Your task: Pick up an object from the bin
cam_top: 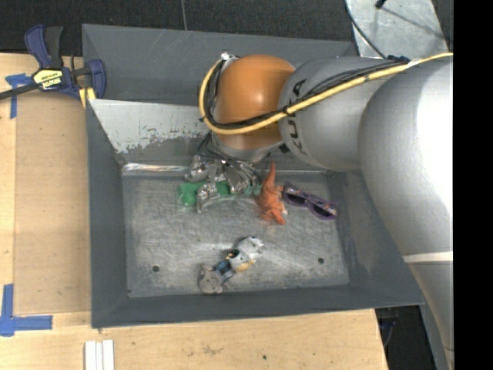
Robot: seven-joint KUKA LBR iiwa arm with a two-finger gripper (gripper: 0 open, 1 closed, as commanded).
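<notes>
Logged an orange plastic toy figure [271,199], standing tilted. Just right of it, noted purple plastic sunglasses with dark lenses [310,203]. Well apart, nearer the camera, found a small white-and-blue toy [244,253] beside a grey round piece [209,281].

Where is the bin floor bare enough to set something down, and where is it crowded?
Bare: the front left, between the bin wall, the green thing and the small blue-and-white toy; and the front right, between that toy and the purple sunglasses. Crowded: back middle, where the gripper sits at the green thing, orange toy alongside.
</notes>
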